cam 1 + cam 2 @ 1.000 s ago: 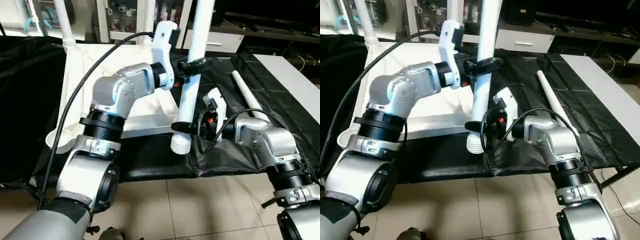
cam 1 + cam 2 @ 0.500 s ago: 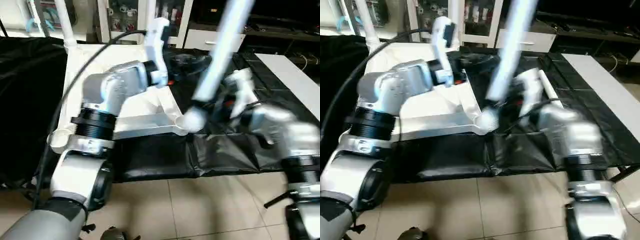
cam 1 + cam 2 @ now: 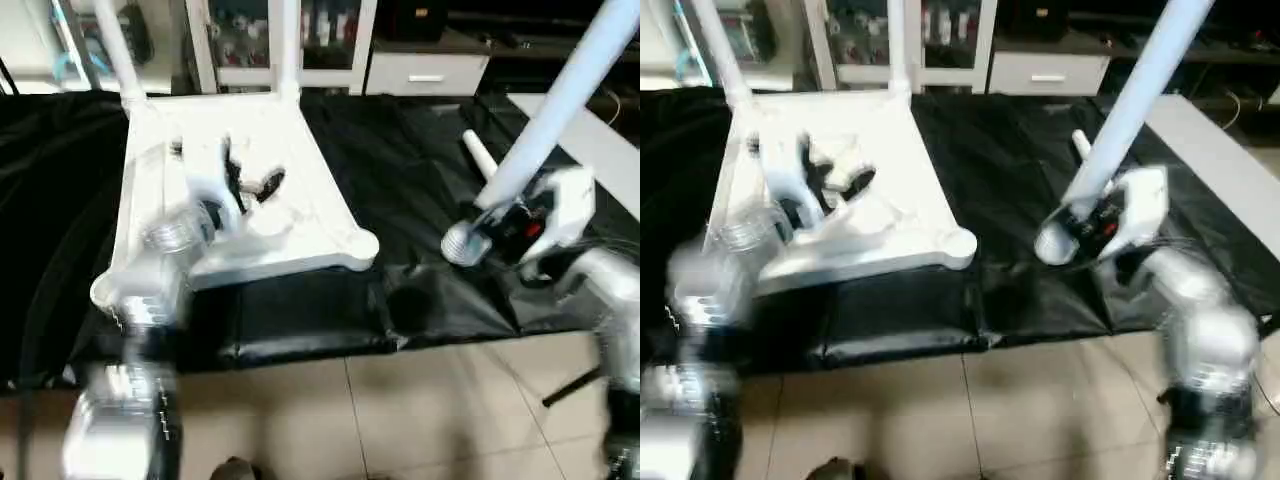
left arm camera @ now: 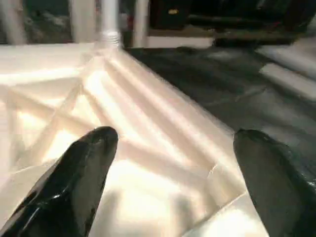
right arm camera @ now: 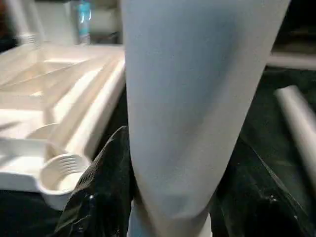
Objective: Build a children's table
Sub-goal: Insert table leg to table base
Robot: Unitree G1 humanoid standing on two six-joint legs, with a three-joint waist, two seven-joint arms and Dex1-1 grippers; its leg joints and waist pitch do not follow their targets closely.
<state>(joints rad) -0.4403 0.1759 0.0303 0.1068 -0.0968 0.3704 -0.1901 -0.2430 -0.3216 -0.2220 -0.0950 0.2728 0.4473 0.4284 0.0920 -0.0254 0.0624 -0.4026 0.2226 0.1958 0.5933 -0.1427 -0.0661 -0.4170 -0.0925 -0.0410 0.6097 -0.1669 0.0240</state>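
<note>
Your right gripper (image 3: 500,215) is clenched on a white leg (image 3: 545,120), just above its threaded end (image 3: 462,243); the leg slants up and away to the right, off the picture's top. From the head views you see that end hanging over the black cloth (image 3: 400,170) on the surface, well apart from the tabletop (image 3: 300,190) and its near right corner socket (image 3: 362,243). Only your right wrist view shows the 2 black fingers (image 5: 98,192) pressed against the tube's sides, with that socket (image 5: 61,170) beyond.

Your left gripper (image 4: 168,163) is released: the left wrist view shows its fingers spread wide over the ribbed underside (image 4: 123,113), holding nothing. 2 legs (image 3: 115,45) stand in the far corners. Another leg (image 3: 485,165) lies on the cloth behind your right gripper.
</note>
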